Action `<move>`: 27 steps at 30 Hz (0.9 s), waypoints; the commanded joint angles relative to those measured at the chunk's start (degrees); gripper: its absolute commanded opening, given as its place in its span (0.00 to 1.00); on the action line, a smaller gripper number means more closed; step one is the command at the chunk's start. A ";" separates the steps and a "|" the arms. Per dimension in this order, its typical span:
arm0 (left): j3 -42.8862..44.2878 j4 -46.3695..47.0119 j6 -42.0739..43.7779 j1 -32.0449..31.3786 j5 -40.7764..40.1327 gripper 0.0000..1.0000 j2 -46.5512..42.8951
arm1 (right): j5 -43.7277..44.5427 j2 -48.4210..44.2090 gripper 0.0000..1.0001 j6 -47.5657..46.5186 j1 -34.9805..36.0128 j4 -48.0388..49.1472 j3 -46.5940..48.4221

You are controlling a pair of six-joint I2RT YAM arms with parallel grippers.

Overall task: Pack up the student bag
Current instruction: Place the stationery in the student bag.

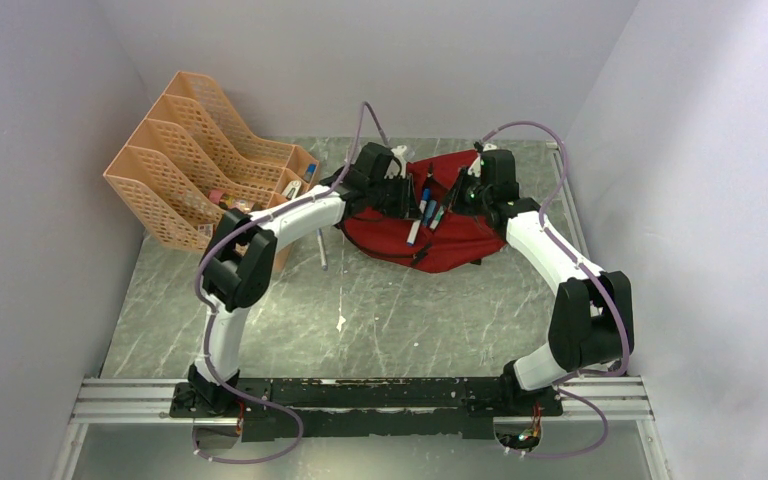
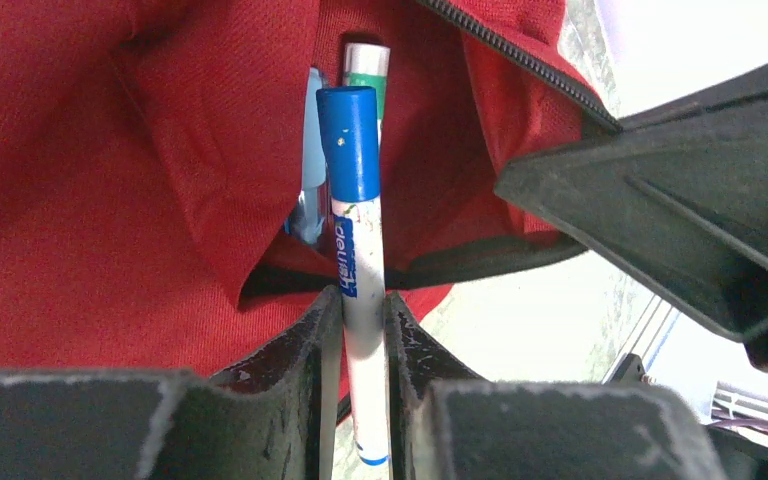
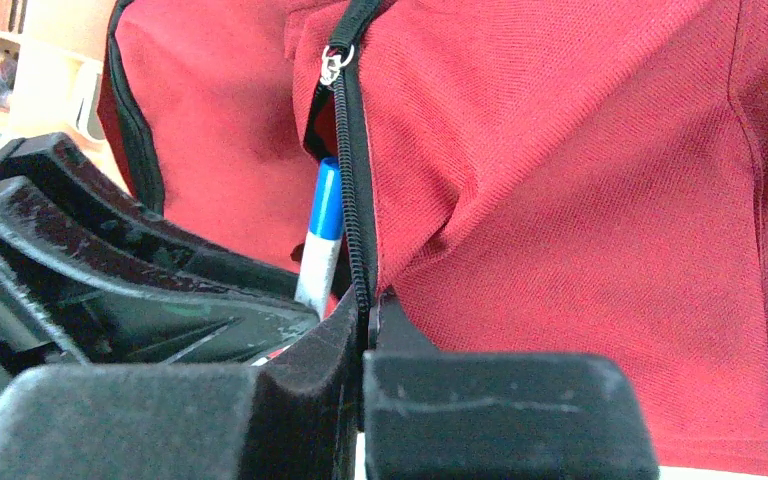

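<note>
Left wrist view: left end effector [image 2: 363, 308] grasps marker [image 2: 358, 250], long axis pointing cap-first into bag [image 2: 110, 150] opening ahead; right end effector [image 3: 368, 320] clenched on zipper [image 3: 353, 180]

orange mesh file rack [image 1: 195, 165] far left, thin white pen-ish thing [image 1: 322, 254] near it, marbled grey tabletop [image 1: 390, 325], metal rail [image 1: 120, 400] along near edge

The student bag [image 2: 110, 200] hides part of the light-blue pen [image 2: 312, 135].
</note>
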 commanded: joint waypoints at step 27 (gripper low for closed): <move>26.51 -5.62 -5.24 0.52 3.67 0.05 16.52 | -7.70 -3.51 0.00 -0.43 0.80 4.22 -2.49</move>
